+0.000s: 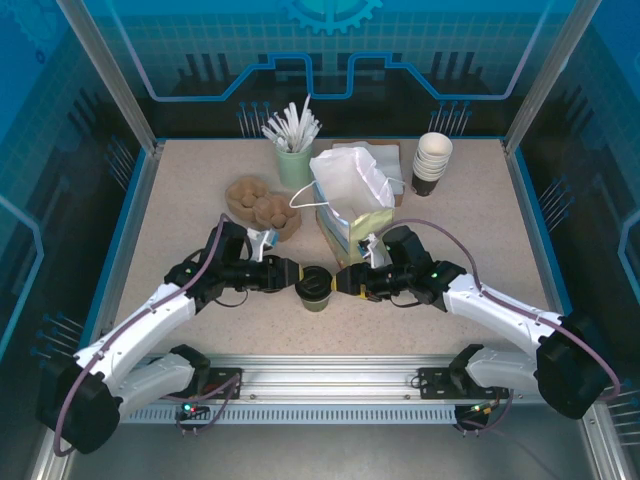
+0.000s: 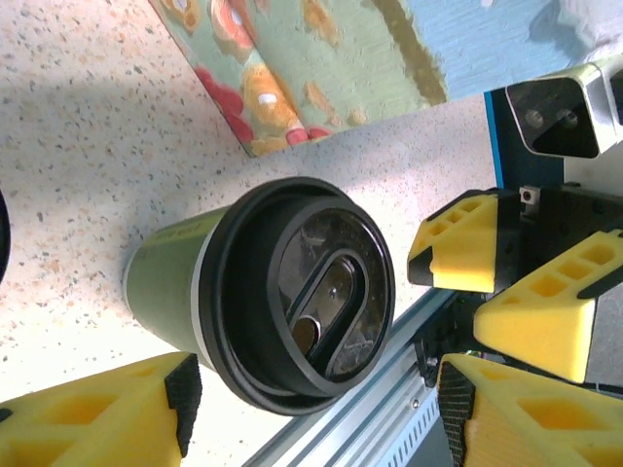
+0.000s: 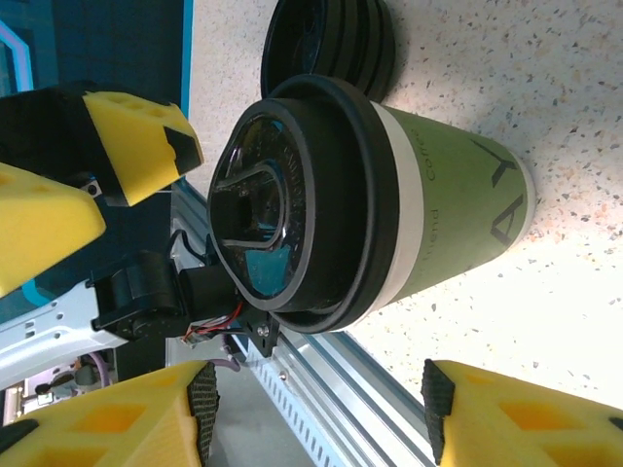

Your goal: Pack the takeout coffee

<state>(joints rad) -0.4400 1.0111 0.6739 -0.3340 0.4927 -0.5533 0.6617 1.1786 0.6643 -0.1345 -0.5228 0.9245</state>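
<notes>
Right wrist | takeout coffee — print perhaps "Coffee" | left pincer spread | right pincer spread

At 12 o'clock in the right wrist view, the black piece runs off the top edge behind the coffee, whose small print is too faint to read.
</notes>
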